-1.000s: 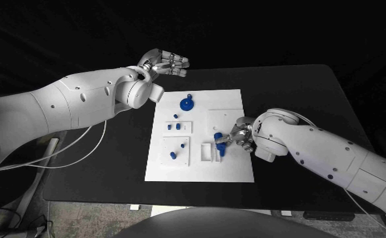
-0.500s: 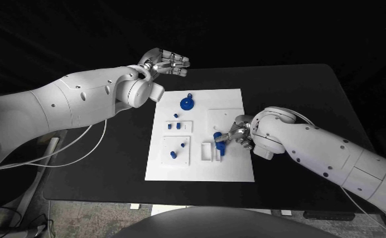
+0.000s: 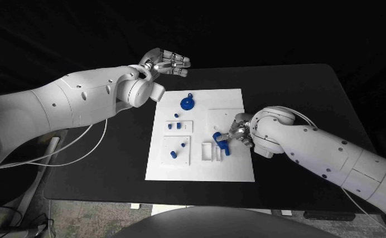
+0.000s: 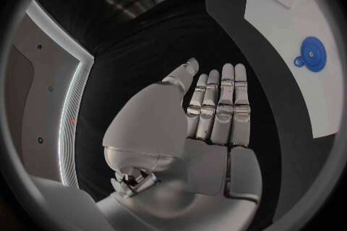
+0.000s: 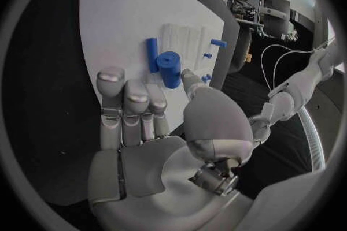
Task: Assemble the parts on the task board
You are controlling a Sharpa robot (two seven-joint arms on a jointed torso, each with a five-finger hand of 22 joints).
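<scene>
**Right hand pinching a blue cylinder over the board**

The table (image 3: 305, 90) has a bare black top, and the white task board (image 3: 229, 101) is lying flat in its middle, long side running away from the robot. Small blue parts are sitting on the board: a round blue disc with a little loop (image 3: 187, 103) near the far end, a few short blue pegs (image 3: 172, 127) standing in a raised white block on the robot's left side of the board, and two more blue pieces (image 3: 174, 154) in another block nearer the robot.

On the right edge of the board the right hand (image 3: 240, 132) is reaching in with its palm toward the surface. In the right wrist view this hand (image 5: 155, 121) is pinching a blue cylinder (image 5: 169, 69) between the thumb and one fingertip, while its other fingers are curled side by side. The cylinder is hanging tilted just beside a longer blue bar (image 5: 152, 54), next to a ribbed white block (image 5: 184, 41); whether the two blue pieces are touching is hard to tell.

Beyond the far left corner of the board, the left hand (image 3: 167, 62) is hovering above the table edge. From its wrist camera, this hand (image 4: 210, 112) is holding nothing, fingers stretched flat and close together, thumb slightly apart, with the blue disc (image 4: 312, 55) on the board well away from it.
</scene>
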